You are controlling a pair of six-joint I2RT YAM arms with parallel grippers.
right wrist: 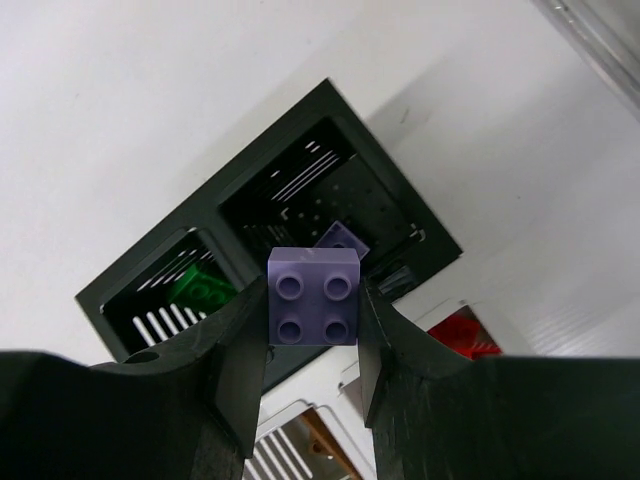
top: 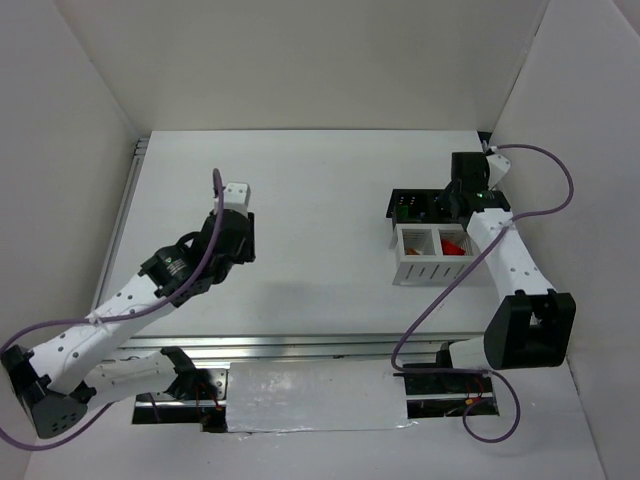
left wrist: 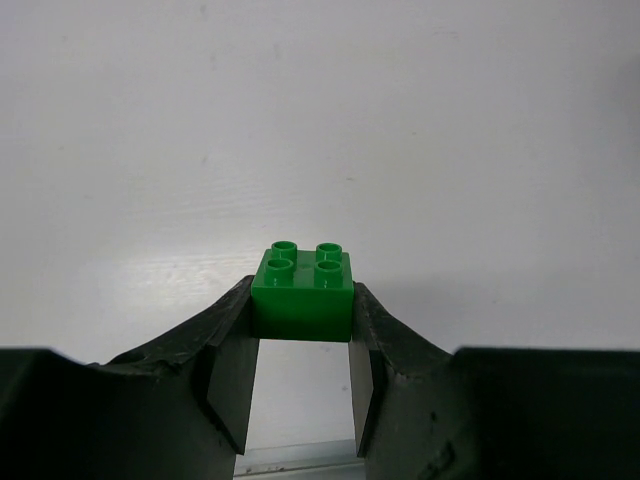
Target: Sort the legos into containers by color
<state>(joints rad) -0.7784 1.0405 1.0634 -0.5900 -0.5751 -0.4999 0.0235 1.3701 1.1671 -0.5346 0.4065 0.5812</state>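
The right gripper (right wrist: 313,345) was pinching a lavender brick (right wrist: 313,296) by its two side faces, studs toward the wrist camera, hanging above the black container (right wrist: 180,250). This looked like the drop. The cell with the stored lavender lego (right wrist: 343,240) lay at about 1 o'clock of the held brick, and the cell with the stored green lego (right wrist: 200,287) lay at about 9 o'clock. To do it well, the gripper would have to shift toward 1 o'clock until the brick sat fully inside that cell's walls, clear of the divider. It should then sink low before letting go, so the brick could not bounce out.

The left gripper (left wrist: 302,335) was pressed onto a green brick (left wrist: 302,293), held level high above the table (top: 320,180), toward 9 o'clock in the top view. It would best wait until the right arm left the containers at 3 o'clock.

Both bricks were square and four-studded, one glossy bright green and the other a dull greyish purple. A red lego (top: 455,245) lay in the white container (top: 420,268), at 6 o'clock of the black one.
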